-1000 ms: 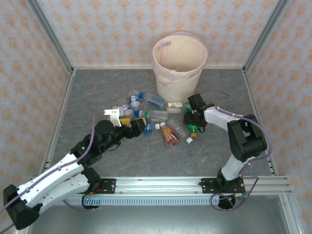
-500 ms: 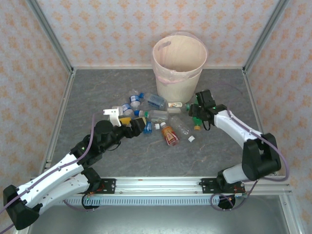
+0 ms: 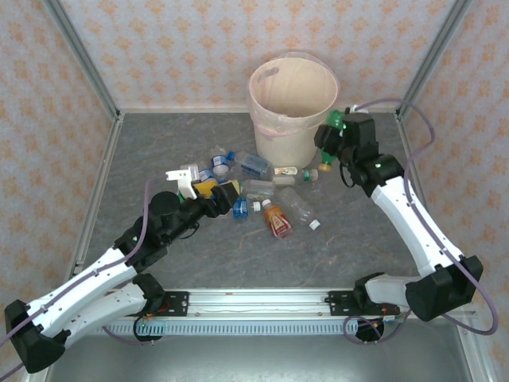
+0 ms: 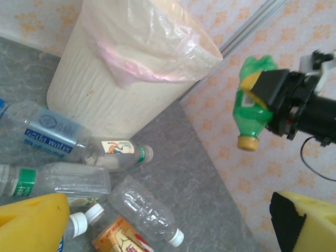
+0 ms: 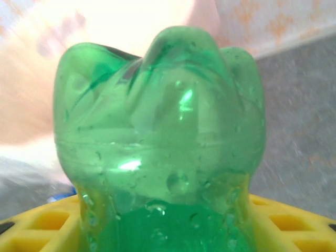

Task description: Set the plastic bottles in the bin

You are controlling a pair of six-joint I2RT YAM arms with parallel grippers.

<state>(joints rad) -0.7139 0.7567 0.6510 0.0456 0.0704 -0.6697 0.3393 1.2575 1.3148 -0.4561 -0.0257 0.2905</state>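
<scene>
- Right claw (image 3: 337, 126) of mine is pinching a green bottle (image 3: 340, 121); its yellow pads press on both sides of the bottle's body.
- From my right wrist, that green bottle (image 5: 157, 136) stands up between the pads (image 5: 37, 226), ribbed base at the top.
- From my left wrist, the same green bottle (image 4: 253, 102) hangs in the right claw (image 4: 261, 90) with its yellowish cap pointing down, clear of the desk.
- It sits in the air just beside the right side of the bin (image 3: 282, 142), about level with the rim and not over the opening.
- My left claw (image 3: 218, 191) is spread wide with nothing between its pads, high over the near-left edge of the heap.
- The bin (image 4: 94, 89) stands at the middle of the desk's far edge, with a pink liner (image 4: 131, 63) folded over its rim.
- The other plastic bottles (image 3: 262, 189) lie in a loose heap at the middle of the grey desk (image 3: 238, 259), in front of the bin.
- An orange-red bottle (image 3: 277, 221) lies at the heap's near side, and a clear bottle's white cap (image 3: 315, 225) rests just to its right.
- A blue-labelled bottle (image 4: 50, 131) lies close against the bin's foot.
</scene>
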